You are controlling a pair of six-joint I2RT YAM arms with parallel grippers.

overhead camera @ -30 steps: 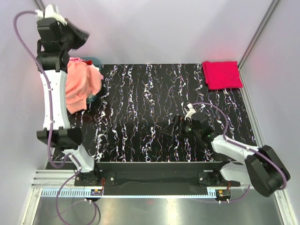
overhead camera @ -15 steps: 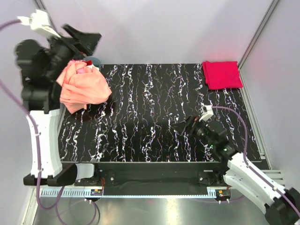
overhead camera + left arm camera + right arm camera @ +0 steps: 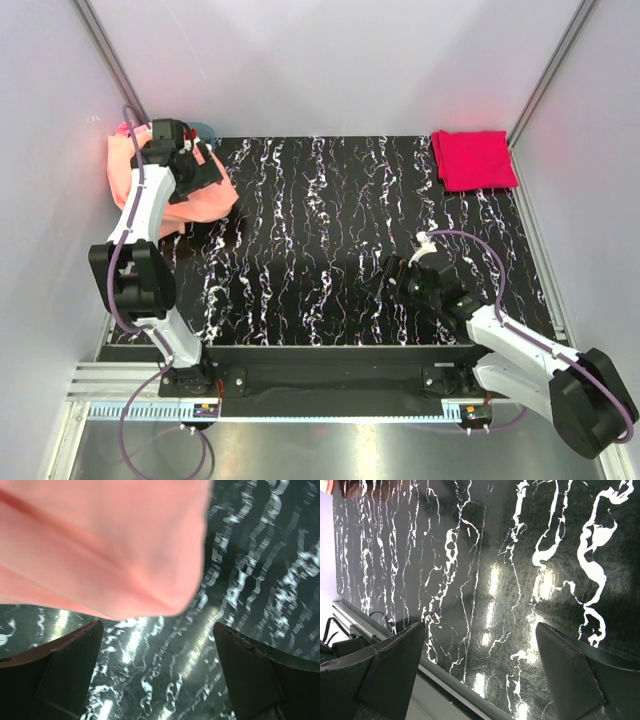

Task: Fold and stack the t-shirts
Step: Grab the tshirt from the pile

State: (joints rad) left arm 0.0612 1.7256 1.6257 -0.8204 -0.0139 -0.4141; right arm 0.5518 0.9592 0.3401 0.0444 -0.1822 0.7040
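A crumpled salmon-orange t-shirt (image 3: 210, 200) lies in a heap on the back left corner of the black marbled table (image 3: 330, 220). My left gripper (image 3: 207, 172) hovers over the heap, open and holding nothing. In the left wrist view the salmon cloth (image 3: 100, 545) fills the top, above the open left gripper (image 3: 157, 652), with bare table between the fingers. A crimson-pink t-shirt (image 3: 473, 160) lies folded flat at the back right corner. My right gripper (image 3: 392, 273) is open and low over the near middle-right of the table; the right wrist view shows the right gripper (image 3: 480, 652) empty.
A bit of a teal tub's rim (image 3: 205, 128) shows behind the salmon heap. Grey walls close in the table on the left, back and right. In the right wrist view the table's near edge and rail (image 3: 445, 677) run just under the fingers.
My left gripper has opened above the salmon-orange t-shirt, which rests on the table's back left corner. The left arm came down low. The right arm shifted slightly.
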